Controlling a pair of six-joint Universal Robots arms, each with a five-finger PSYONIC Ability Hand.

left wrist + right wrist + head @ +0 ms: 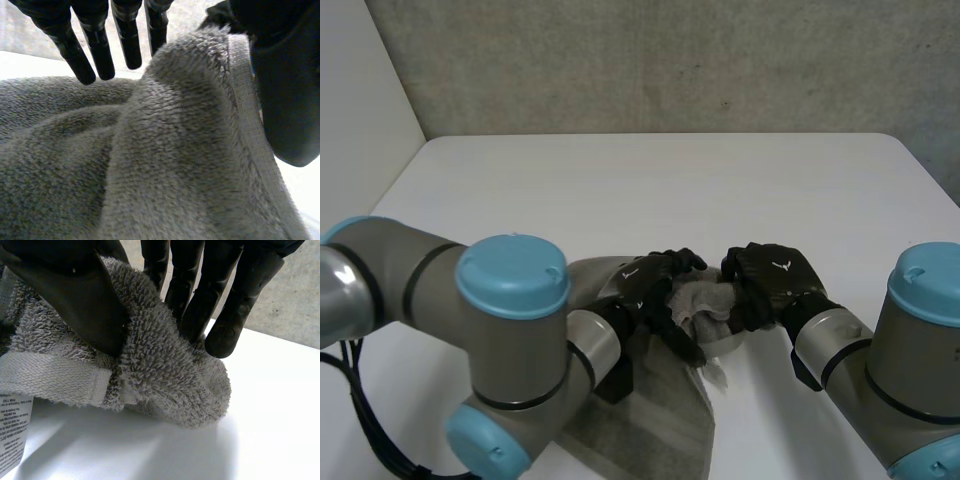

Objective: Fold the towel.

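Right wrist view: right hand pinches towel.
Head view: left hand pinches too.
Risk: weak pinch, towel slips.

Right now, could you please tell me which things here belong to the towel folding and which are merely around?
Job: towel with its care label; left hand and right hand, both pinching it.
Merely around: white table; grey wall.

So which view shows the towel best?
The head view: most of the towel, on the table, bunched between left hand and right hand. Left wrist view: a raised fold, hem. Right wrist view: a pinched fold, the label.
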